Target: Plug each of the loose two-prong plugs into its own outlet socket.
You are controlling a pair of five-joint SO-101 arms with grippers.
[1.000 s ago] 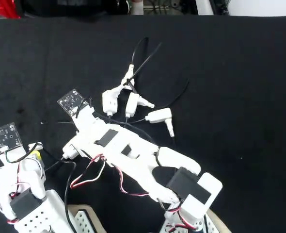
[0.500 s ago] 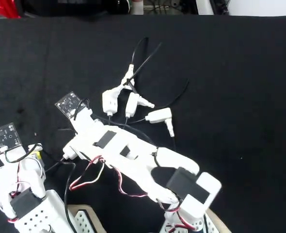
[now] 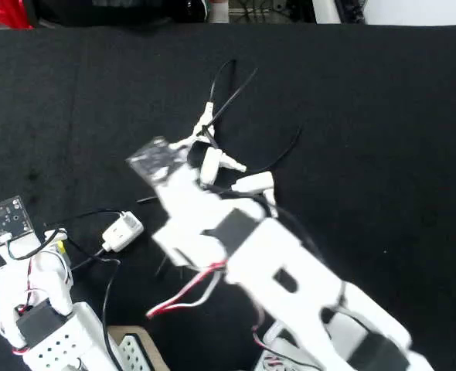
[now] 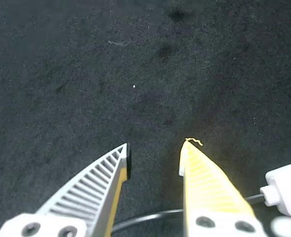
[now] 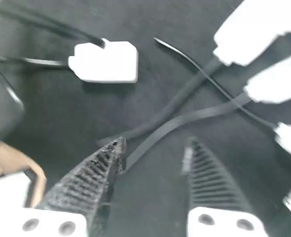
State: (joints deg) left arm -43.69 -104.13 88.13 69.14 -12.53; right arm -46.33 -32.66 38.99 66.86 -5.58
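Right gripper (image 5: 155,145): black ribbed fingers spread wide, pinching nothing. Two black cords (image 5: 185,111) cross the cloth under the gap.

Left gripper (image 4: 156,144): one grey-white finger and one yellow, spread apart and empty over the black tablecloth (image 4: 86,74).

Count: two arms, one lone white rectangular plug block (image 3: 122,230) on a black cord, and three white outlet sockets with white plugs in or against them, bunched together.

The block lies roughly between the two grippers, touching neither. The bunch lies past the block, on the side away from the left gripper, near the right fingertips.
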